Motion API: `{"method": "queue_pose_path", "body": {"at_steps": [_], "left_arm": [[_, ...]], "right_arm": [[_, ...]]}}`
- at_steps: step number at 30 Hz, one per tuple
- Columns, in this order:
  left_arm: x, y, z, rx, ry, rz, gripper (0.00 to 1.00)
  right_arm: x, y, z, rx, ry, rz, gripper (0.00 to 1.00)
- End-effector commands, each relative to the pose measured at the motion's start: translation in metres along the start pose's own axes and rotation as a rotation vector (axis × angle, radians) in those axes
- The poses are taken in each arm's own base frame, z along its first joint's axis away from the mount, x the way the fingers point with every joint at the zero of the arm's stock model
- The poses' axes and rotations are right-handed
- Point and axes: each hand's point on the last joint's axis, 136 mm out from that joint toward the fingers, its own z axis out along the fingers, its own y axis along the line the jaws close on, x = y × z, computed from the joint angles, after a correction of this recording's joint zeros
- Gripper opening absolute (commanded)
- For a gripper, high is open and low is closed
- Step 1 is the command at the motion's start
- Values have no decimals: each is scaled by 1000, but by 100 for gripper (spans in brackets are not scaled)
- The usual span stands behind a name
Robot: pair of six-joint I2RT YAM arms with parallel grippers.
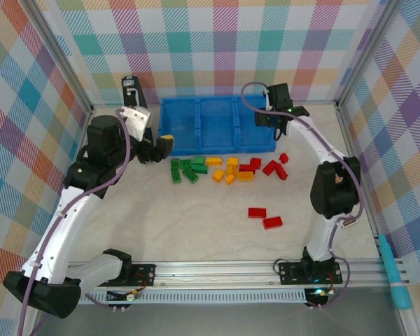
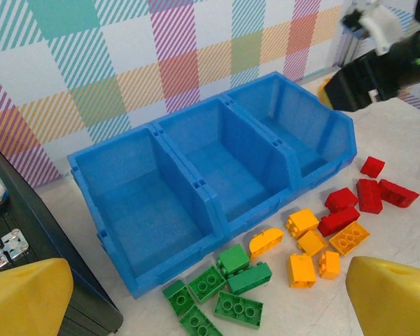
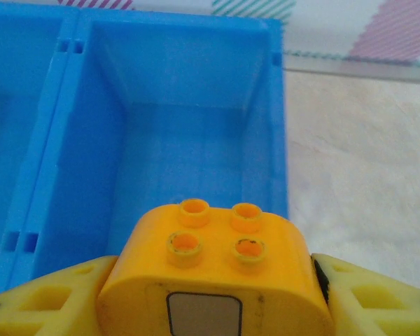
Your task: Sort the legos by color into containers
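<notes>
Three side-by-side compartments make up the blue tray (image 1: 198, 122) at the table's far side; the left gripper (image 1: 157, 147) hangs spread wide, grasping nothing, off the tray's left end; the right gripper (image 1: 273, 122) is clenched on a yellow-orange brick (image 3: 210, 280) above the rightmost compartment. Green legos (image 1: 187, 169), yellow legos (image 1: 231, 170) and red legos (image 1: 266, 166) lie loose before the tray.

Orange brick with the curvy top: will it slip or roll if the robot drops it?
Probably stiff and light: the orange brick looks like hard plastic, unbent between the jaws. Its smooth curved shoulders may be a bit slippery to pinch. Dropped into the blue tray, it might rock on that curve, but flat faces should stop it rolling.
</notes>
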Motion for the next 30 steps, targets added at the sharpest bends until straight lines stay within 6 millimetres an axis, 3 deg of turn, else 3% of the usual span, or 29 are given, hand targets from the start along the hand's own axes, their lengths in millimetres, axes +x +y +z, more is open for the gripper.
{"method": "queue_pose_path", "body": {"at_steps": [1, 7, 16, 22, 30], "left_arm": [[-4, -1, -7, -8, -10, 24, 100], [-1, 0, 0, -6, 9, 18, 100], [4, 2, 5, -9, 25, 15, 100], [5, 2, 8, -4, 34, 13, 100], [4, 0, 7, 6, 31, 13, 100]], "right_arm": [[-20, 11, 17, -23, -55, -116, 50], [5, 24, 55, -29, 52, -186, 50], [44, 40, 82, -39, 163, -210, 57], [36, 41, 73, -41, 148, -219, 66], [8, 46, 27, -84, 99, -202, 79]]}}
